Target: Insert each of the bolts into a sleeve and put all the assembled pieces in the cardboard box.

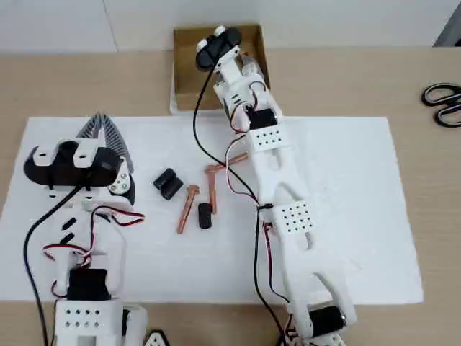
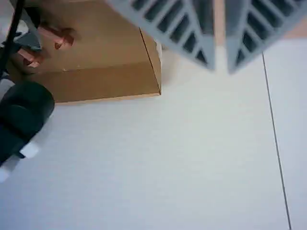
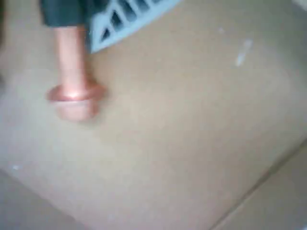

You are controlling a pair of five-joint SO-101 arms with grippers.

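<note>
My right gripper is shut on a copper bolt that wears a black sleeve. The bolt hangs head down just above the floor of the cardboard box. In the high view the right arm stretches to the box at the table's far edge. Three bare copper bolts and three black sleeves lie on the white sheet between the arms. My left gripper hovers shut over the sheet's left part, holding nothing; its grey fingers point toward the box.
Scissors lie on the wooden table at the far right. The right arm's black camera sits beside the box in the left wrist view. Copper bolt heads show inside the box. Cables trail from both arms across the sheet.
</note>
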